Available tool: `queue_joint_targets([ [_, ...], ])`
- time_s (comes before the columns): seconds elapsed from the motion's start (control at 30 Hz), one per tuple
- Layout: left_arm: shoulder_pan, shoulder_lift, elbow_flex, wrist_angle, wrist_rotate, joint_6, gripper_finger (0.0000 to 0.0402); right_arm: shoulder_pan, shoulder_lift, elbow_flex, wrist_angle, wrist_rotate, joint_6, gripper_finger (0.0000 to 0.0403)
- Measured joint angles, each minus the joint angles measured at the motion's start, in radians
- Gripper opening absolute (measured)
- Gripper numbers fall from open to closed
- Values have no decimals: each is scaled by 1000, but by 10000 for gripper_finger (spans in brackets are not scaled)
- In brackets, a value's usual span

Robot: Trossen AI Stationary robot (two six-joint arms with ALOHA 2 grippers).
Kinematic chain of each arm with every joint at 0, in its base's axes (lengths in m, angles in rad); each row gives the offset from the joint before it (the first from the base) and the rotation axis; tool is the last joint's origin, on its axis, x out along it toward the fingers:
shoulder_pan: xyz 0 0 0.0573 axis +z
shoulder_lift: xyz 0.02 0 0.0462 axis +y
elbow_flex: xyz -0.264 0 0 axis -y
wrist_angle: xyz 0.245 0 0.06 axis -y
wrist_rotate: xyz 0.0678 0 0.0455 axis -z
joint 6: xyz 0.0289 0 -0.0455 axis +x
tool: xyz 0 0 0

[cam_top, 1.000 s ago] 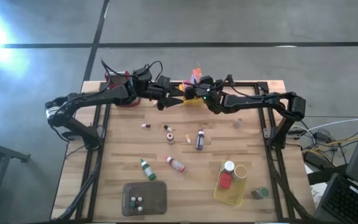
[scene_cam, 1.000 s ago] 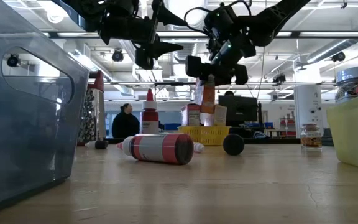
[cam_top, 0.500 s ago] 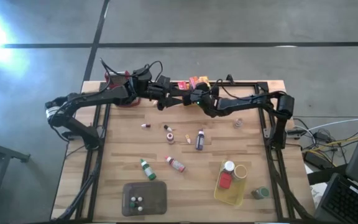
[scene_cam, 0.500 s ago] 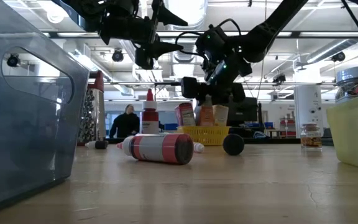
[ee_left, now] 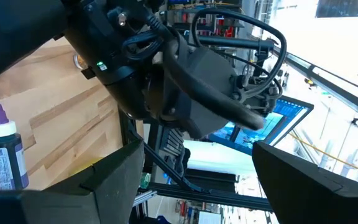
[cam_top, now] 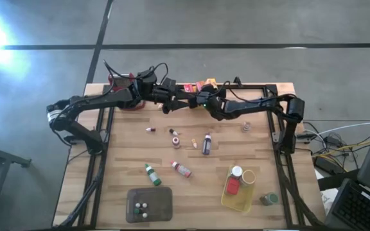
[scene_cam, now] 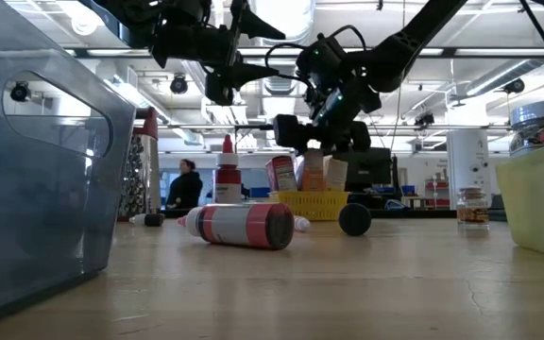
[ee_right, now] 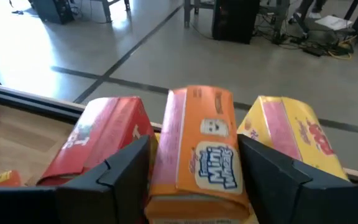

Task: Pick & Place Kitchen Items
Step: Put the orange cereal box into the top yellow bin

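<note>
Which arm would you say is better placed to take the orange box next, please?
The right. In its wrist view the right gripper is open, a finger on each side of the orange box, which stands between a red box and a yellow box. The left gripper hangs open beside it, empty.

Orange box (ee_right: 201, 149) upright between red box (ee_right: 101, 146) and yellow box (ee_right: 291, 140), all at table's far edge. Small bottles lie scattered mid-table: purple (cam_top: 206, 144), green (cam_top: 151, 174), red-banded (cam_top: 182, 169). Small jar (cam_top: 245, 127) stands alone near the right side.
</note>
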Motion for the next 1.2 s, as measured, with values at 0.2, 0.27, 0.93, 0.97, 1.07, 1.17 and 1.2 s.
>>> queue_joint_targets([
  [0.2, 0, 0, 0, 0, 0, 0, 305, 0, -10, 50, -2, 1, -92, 250],
  [0.27, 0, 0, 0, 0, 0, 0, 305, 0, -24, 73, -1, 2, -131, 252],
  [0.93, 0, 0, 0, -19, 0, 0, 305, -5, -56, 202, -316, -129, -173, 19],
  [0.97, 0, 0, 0, -19, 0, 0, 305, -6, -56, 202, -317, -129, -172, 17],
  [1.07, 0, 0, 0, -19, 0, 0, 305, -11, -56, 202, -317, -130, -171, 9],
  [1.17, 0, 0, 0, -19, 0, 0, 305, -15, -56, 202, -334, -138, -155, 8],
  [1.2, 0, 0, 0, -19, 0, 0, 305, -19, -56, 202, -340, -147, -150, 8],
])
